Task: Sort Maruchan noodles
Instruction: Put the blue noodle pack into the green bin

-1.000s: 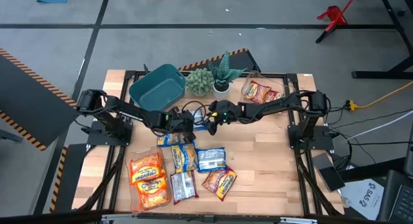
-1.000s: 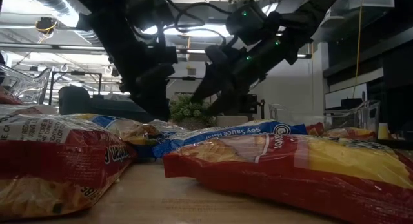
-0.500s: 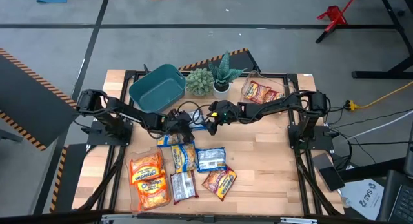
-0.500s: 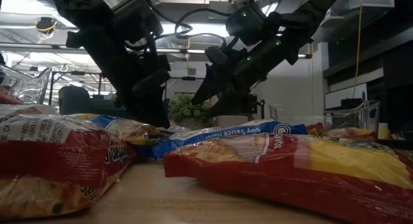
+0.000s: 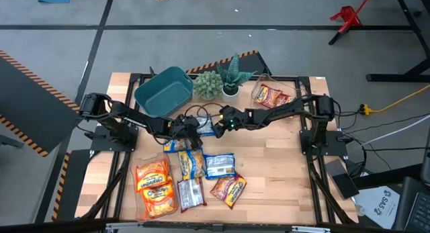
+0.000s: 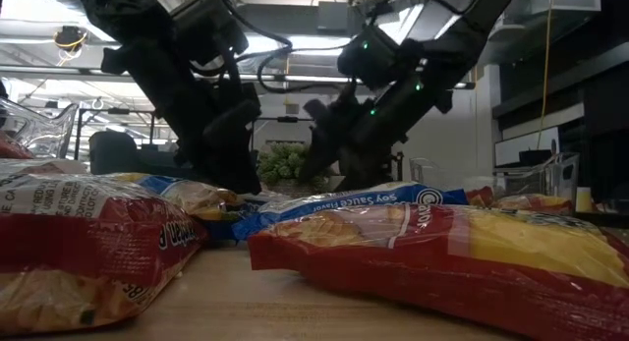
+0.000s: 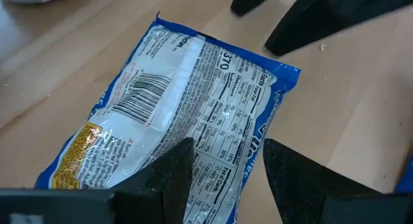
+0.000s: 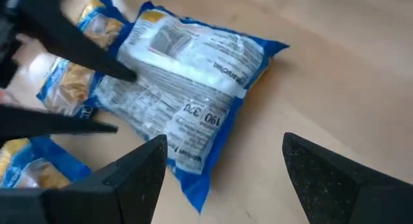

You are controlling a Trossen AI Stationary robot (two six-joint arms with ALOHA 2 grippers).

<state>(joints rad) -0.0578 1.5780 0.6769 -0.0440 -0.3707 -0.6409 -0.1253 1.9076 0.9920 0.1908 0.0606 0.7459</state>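
Observation:
A blue noodle packet [image 5: 207,130] lies flat on the table's middle, its printed back with the barcode [image 7: 193,95] facing up. My left gripper [image 5: 195,129] is open, slanting down onto the packet from the table's left. One fingertip [image 7: 171,175] is over the packet and the other [image 7: 293,179] is by its edge. My right gripper [image 5: 218,126] is open and slants down from the right. Its fingers [image 8: 129,179] stand on either side of the packet's near corner [image 8: 193,185], apart from it. More noodle packets [image 5: 191,162] lie toward the near edge. My left gripper slants down from the table's left over the blue packet's back face [image 8: 139,88]. Its fingertips are at the wrapper's surface, but I cannot tell whether they touch it. The packet lies flat on the table.
A teal bin [image 5: 163,90] and two small potted plants [image 5: 216,84] stand at the far edge. A clear tub [image 5: 271,95] with a red-orange packet is at the far right. Orange, silvery and red packets [image 5: 154,182] crowd the near left. Bare wood lies at the near right.
My left gripper sank toward the blue packet and rolled a little, then kept still. My right gripper then dropped toward the same packet and rolled. The packet has not moved.

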